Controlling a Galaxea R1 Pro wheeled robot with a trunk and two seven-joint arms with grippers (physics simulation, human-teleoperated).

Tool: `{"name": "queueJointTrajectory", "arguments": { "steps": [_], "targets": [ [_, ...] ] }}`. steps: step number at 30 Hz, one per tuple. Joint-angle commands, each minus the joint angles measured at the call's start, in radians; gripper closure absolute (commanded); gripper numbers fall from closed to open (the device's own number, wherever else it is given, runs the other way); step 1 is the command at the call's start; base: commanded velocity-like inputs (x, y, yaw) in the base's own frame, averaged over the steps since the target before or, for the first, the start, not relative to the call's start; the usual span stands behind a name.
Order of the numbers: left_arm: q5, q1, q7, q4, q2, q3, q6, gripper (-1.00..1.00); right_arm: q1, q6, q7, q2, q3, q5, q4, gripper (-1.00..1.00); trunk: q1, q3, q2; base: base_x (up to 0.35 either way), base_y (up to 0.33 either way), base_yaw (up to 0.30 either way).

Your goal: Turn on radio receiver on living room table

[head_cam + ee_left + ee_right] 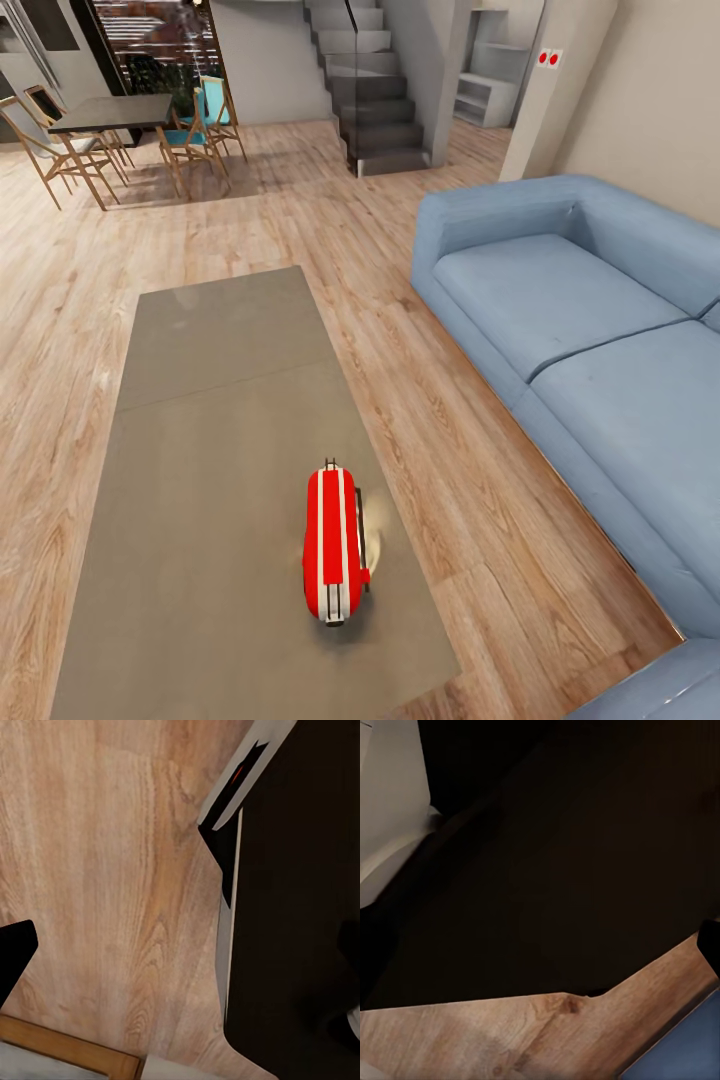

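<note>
The red radio receiver (332, 545) stands on the near right part of the grey-taupe table (220, 400), its white-striped edge facing up and its long side running away from me. Its dial face is turned sideways and hard to make out. In the left wrist view a black fingertip (15, 952) sits at the frame's edge over wood floor, so my left gripper (180, 952) is spread open with nothing in it. My right gripper (540, 945) also looks open, with one fingertip (711, 945) at the frame's edge beside my dark body.
A light-blue sectional sofa (580, 330) runs along the table's right, with a strip of plank floor (430, 420) between them. Far back stand a dark dining table with wooden chairs (110, 115) and a grey staircase (375, 90).
</note>
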Motion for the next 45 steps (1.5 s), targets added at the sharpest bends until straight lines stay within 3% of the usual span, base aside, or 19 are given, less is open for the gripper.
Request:
{"name": "queueJointTrajectory", "arguments": {
  "steps": [1, 22, 29, 34, 45],
  "targets": [
    [0.000, 0.000, 0.000, 0.000, 0.000, 0.000, 0.000, -1.00, 0.000, 0.000, 0.000, 0.000, 0.000, 0.000, 0.000, -1.00, 0.000, 0.000, 0.000, 0.000, 0.000, 0.000],
    [0.002, 0.000, 0.001, 0.000, 0.003, 0.000, 0.001, -1.00, 0.000, 0.000, 0.001, 0.001, -0.001, -0.002, 0.000, -1.00, 0.000, 0.000, 0.000, 0.000, 0.000, 0.000],
    [0.003, 0.000, 0.002, 0.000, 0.000, 0.000, 0.001, -1.00, 0.000, 0.001, 0.001, 0.001, -0.001, -0.002, 0.000, -1.00, -0.027, 0.022, 0.049, 0.000, 0.000, 0.000],
    [0.004, 0.000, 0.001, 0.000, -0.001, 0.002, 0.001, -1.00, 0.000, 0.001, 0.001, -0.001, -0.001, -0.002, 0.000, -1.00, -0.027, 0.022, 0.049, 0.000, 0.000, 0.000],
    [0.005, 0.000, 0.004, 0.001, -0.003, 0.003, 0.002, -1.00, 0.000, 0.005, 0.001, 0.000, -0.001, -0.002, 0.001, -1.00, 0.015, -0.013, -0.028, 0.000, 0.000, 0.000]
  ]
}}
